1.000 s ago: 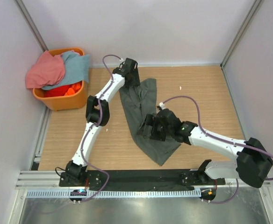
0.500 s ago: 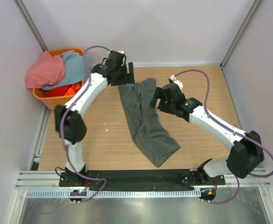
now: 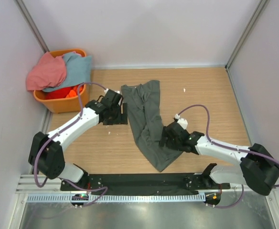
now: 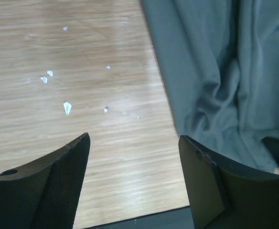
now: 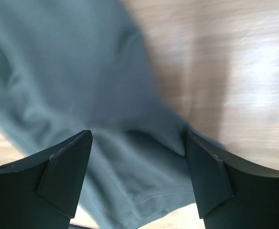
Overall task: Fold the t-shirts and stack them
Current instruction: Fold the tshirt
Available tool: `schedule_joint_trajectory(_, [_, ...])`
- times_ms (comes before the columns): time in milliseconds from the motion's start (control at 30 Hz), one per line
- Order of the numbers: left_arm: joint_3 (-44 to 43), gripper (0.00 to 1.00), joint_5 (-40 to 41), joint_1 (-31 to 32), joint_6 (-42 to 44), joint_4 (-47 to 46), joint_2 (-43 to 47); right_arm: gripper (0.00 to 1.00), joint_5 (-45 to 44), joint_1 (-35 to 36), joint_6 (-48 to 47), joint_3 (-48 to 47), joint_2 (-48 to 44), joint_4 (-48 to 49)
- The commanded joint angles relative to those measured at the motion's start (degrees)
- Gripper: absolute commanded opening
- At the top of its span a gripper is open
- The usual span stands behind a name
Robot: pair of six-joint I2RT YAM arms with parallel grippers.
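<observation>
dark grey t-shirt (image 3: pixel 146 119) lies crumpled in long strip mid wooden table (image 3: pixel 211 95). left gripper (image 3: pixel 120 114) just beside its left edge, jaws apart over bare wood. right gripper (image 3: pixel 167 139) at its right edge, jaws apart above cloth, nothing clamped. pink t-shirt (image 3: pixel 46 72) and light blue t-shirt (image 3: pixel 78 69) heaped in orange basket (image 3: pixel 65 104), far left.

Top view: overhead, whole table (image 3: pixel 206 95). Wrist views: close, downward; all share dark grey t-shirt (image 3: pixel 146 119).

A light wood-grain tabletop (image 3: pixel 211 95) lay between pale, plain walls (image 3: pixel 154 28), with slanting aluminium posts (image 3: pixel 247 31) at the far corners. A perforated metal rail (image 3: pixel 144 197) ran along the near edge. Small white flecks (image 4: pixel 67 107) dotted the wood under even, soft light.
</observation>
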State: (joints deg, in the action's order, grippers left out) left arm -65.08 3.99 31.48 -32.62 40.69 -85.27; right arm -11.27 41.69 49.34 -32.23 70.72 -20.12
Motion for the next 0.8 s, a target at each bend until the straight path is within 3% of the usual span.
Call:
schedule_joint_trajectory(0, [0.65,0.76,1.28,0.94,-1.48,-2.37,6.95,0.83,-0.25,7.59,10.32,4.27,-3.65,1.3])
schedule_joint_trajectory(167, [4.34,0.76,0.93,1.82,-2.62,-2.28,11.52,0.8,-1.21,23.76,25.33,5.6,-4.98,7.61])
schedule_joint_trajectory(200, [4.87,0.76,0.85,2.0,-2.8,-2.19,12.06,0.8,-1.3,28.92,26.41,4.99,-3.41,9.2])
schedule_joint_trajectory(267, [6.71,0.76,0.93,2.7,-3.85,-2.28,13.55,0.82,-3.14,32.73,26.95,1.57,-1.3,8.09])
schedule_joint_trajectory(333, [7.94,0.76,1.11,3.4,-4.81,-2.1,14.52,0.85,-10.12,37.3,24.76,-6.33,2.21,-1.2])
schedule_joint_trajectory(400, [9.88,0.76,1.72,4.98,-5.34,-1.93,15.66,0.91,-17.96,38.64,24.23,-14.39,4.33,-16.39])
schedule_joint_trajectory(467, [11.9,0.76,2.69,6.57,-6.31,-1.75,16.45,0.96,-26.49,38.29,23.26,-17.94,6.01,-26.4])
schedule_joint_trajectory(567, [14.54,0.75,3.91,8.41,-8.15,-1.84,17.86,1.0,-31.1,33.21,17.56,-22.69,4.18,-29.1])
schedule_joint_trajectory(633, [15.85,0.76,5.06,9.29,-9.12,-2.19,18.39,1.0,-29.61,27.86,12.3,-21.83,1.54,-25.17])
schedule_joint_trajectory(767, [16.13,0.77,6.55,9.3,-9.92,-7.88,16.73,1.0,-15.85,8.56,-3.71,-19.62,-0.77,-7.78])
